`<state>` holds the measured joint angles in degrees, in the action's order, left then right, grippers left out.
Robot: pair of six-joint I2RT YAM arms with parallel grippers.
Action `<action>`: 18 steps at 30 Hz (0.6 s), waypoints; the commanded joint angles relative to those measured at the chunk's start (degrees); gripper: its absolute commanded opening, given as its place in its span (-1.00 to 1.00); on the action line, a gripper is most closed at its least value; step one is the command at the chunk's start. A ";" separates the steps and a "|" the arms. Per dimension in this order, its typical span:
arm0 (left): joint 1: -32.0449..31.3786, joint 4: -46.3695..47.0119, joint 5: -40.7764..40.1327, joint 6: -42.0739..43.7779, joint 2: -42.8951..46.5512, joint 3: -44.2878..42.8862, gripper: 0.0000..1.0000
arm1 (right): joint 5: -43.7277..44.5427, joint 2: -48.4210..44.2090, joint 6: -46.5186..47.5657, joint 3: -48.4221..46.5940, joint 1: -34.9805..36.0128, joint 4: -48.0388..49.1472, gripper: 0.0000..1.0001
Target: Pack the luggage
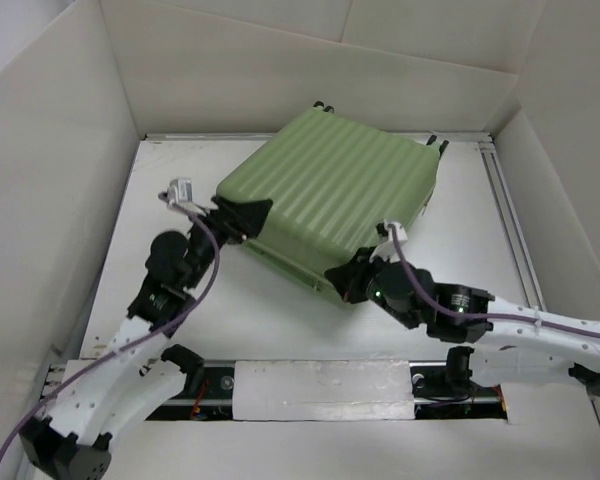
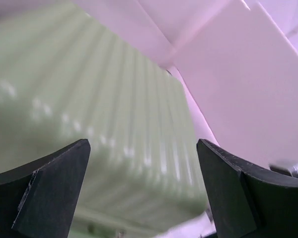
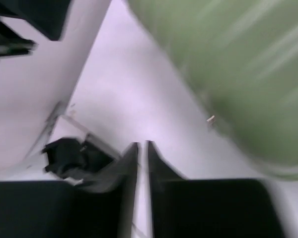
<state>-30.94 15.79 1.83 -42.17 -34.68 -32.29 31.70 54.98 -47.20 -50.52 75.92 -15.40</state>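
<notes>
From above, the luggage (image 1: 330, 200) lies shut on the white table (image 1: 260, 330), towards the far side and turned at an angle, ribbed shell up, with small dark wheels (image 1: 437, 143) showing along its far edge. My left gripper (image 1: 242, 218) sits at its left corner and my right gripper (image 1: 342, 280) at its near corner, but from up there I cannot tell how far either is open.

My left wrist camera settles one: both fingers (image 2: 49, 188) stand wide apart, nothing between them, and the pale green shell (image 2: 114, 99) fills the space just ahead.

My right wrist view is blurred. There my fingers (image 3: 126, 173) are narrow, only a thin slit between them, gripping nothing. They point at bare table (image 3: 129, 89), with the green shell (image 3: 238, 64) off to the upper right.
</notes>
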 commanded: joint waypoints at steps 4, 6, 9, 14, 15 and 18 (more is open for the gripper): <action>10.09 -3.84 -2.62 -0.10 -19.36 -19.72 0.74 | 3.28 -2.25 2.46 -9.67 -17.88 -10.34 -1.00; 13.61 -4.63 -3.32 -1.93 -21.56 -24.91 0.71 | 3.80 -3.65 3.25 -10.21 -25.42 -12.72 -1.00; 24.58 -6.82 3.06 -3.78 -28.23 -29.05 0.68 | 3.46 -4.36 4.30 -10.21 -34.05 -13.87 -1.00; 37.26 -3.05 17.93 -7.31 -45.08 -28.53 0.56 | -9.08 -4.27 7.21 -3.98 -52.34 -8.96 -1.00; 37.27 -2.44 20.04 -6.79 -47.65 -30.53 0.56 | -10.77 -3.49 7.21 -1.45 -54.19 -7.99 -1.00; 34.46 -2.43 26.64 -4.86 -56.71 -32.83 0.56 | -16.47 -2.08 7.21 3.30 -59.21 -2.63 -1.00</action>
<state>6.59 12.75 17.02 -47.79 -86.65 -62.50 23.86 51.72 -41.52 -50.85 19.51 -23.07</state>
